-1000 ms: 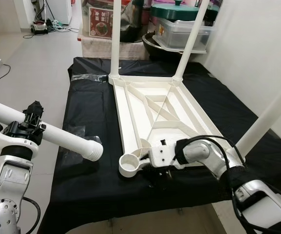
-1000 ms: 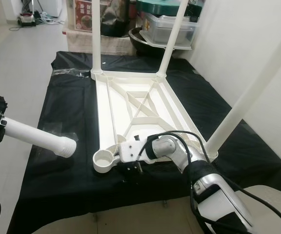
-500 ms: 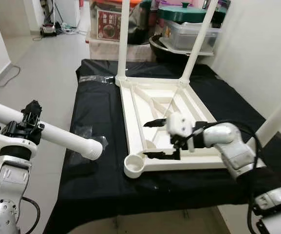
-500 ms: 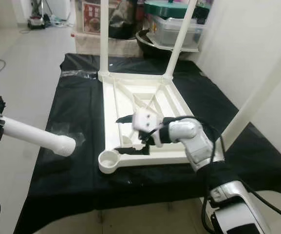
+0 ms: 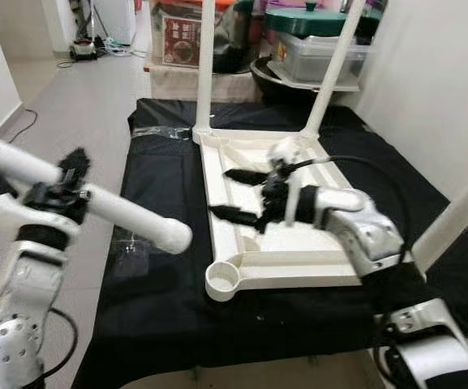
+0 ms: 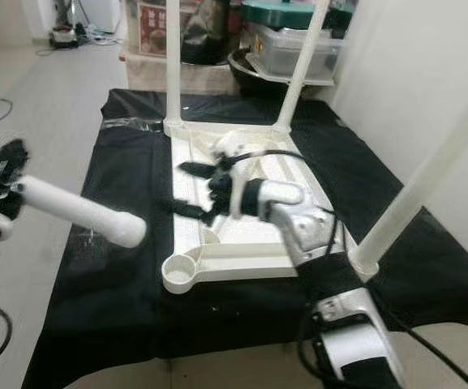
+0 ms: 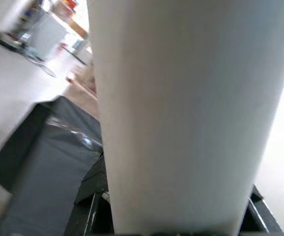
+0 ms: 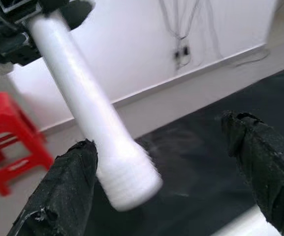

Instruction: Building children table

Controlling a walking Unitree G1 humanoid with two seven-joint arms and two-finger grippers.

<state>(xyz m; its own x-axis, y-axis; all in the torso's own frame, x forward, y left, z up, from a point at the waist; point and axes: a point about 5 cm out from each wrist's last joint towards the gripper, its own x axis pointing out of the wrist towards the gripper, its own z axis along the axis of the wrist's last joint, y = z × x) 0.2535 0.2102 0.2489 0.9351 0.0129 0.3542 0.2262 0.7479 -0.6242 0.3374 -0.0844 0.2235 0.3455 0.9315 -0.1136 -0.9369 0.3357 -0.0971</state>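
Observation:
A white children's table (image 5: 298, 243) lies upside down on a black cloth (image 5: 161, 324). Three white legs stand in its corners; the near-left corner socket (image 5: 223, 281) is empty. My left gripper (image 5: 59, 194) is shut on a loose white table leg (image 5: 128, 217), whose threaded end (image 5: 173, 237) hangs left of the table. The right wrist view shows that same leg (image 8: 87, 123) between the black fingertips (image 8: 68, 191). My right gripper (image 5: 240, 195) hovers open above the table's underside, fingers pointing left, with nothing in it.
Storage boxes and a lidded pot (image 5: 315, 49) stand behind the cloth. A white wall runs along the right. Crumpled clear plastic (image 5: 132, 247) lies on the cloth under the held leg. A red stool (image 8: 9, 142) stands on the floor to the left.
My right gripper has lifted from the table's near edge by the empty socket and swung up and away over the underside, open. The held leg's end has come a little nearer the table.

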